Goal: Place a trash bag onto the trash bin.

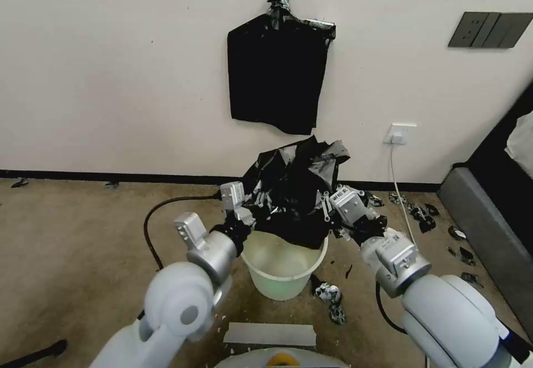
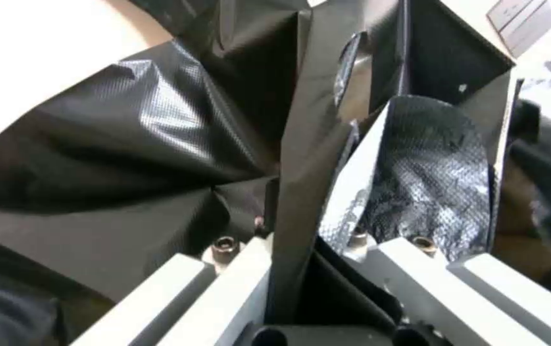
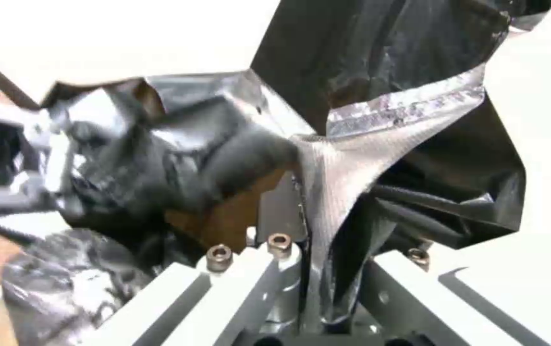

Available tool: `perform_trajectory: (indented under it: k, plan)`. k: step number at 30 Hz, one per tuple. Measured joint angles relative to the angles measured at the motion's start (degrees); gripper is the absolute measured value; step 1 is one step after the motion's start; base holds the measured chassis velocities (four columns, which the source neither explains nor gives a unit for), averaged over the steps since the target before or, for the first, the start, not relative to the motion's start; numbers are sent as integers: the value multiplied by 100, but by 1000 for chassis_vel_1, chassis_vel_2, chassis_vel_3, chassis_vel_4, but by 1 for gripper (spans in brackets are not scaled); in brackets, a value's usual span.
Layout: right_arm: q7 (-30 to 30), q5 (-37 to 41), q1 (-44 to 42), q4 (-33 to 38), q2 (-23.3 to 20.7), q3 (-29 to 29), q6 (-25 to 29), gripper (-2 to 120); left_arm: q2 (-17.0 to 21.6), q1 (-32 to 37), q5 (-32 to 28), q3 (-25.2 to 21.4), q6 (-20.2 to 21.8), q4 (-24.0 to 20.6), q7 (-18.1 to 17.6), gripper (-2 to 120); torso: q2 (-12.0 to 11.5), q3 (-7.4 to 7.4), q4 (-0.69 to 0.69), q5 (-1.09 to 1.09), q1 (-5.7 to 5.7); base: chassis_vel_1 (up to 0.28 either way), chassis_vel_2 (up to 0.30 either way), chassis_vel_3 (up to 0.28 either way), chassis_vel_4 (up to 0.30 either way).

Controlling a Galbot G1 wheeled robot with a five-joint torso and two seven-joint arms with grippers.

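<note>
On the far left of the head view a black cable [image 1: 152,221] curves over the brown floor [image 1: 72,235] toward the middle. Next to it comes the left arm [image 1: 191,279], which reaches forward, and the left gripper [image 1: 256,201] is at the left edge of the trash bag [image 1: 294,190], just above the left side of the bin's rim. In the left wrist view the fingers [image 2: 250,283] of this gripper are closed tight on a fold of the black plastic [image 2: 160,158], with the film pinched between them. The trash bag is held up in the air between the two grippers, crumpled and glossy, and its lower part hangs over the back of the trash bin [image 1: 283,271] and touches the rim there; the front of the opening is still uncovered. The trash bin stands upright on the floor, directly under the bag. On the wall behind, above the bag, a flat black bundle [image 1: 276,71] hangs from a taped top. To the right, the right gripper [image 1: 327,208] holds the right edge of the bag; in the right wrist view its fingers [image 3: 269,283] are closed on a stretched, silvery strip of plastic [image 3: 346,158]. Farther right a white socket [image 1: 400,134] sits on the wall, and small black scraps [image 1: 422,215] lie on the floor near the baseboard.
</note>
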Motion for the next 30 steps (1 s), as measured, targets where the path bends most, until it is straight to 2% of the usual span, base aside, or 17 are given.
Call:
perform_trajectory:
  k: [12, 18, 23, 30]
  plan:
    - [9, 16, -130, 7, -18, 11, 34, 0, -547, 249, 575, 292, -49, 332, 101, 0, 0, 0, 0, 0, 0, 0, 0, 0, 0]
    - [39, 100, -213, -99, 42, -92, 46, 0, -701, 627, 754, 194, -128, 301, 188, 0, 0, 0, 1, 1, 0, 0, 0, 0, 0]
    - [89, 236, -261, -204, 119, -183, 48, 0, -928, 915, 1144, 121, -278, 374, 225, 0, 0, 0, 1, -1, 0, 0, 0, 0, 0]
    - [262, 585, -463, -443, 141, -283, 54, 0, -971, 1472, 1595, -133, -414, 241, 218, 0, 0, 0, 1, -1, 0, 0, 0, 0, 0]
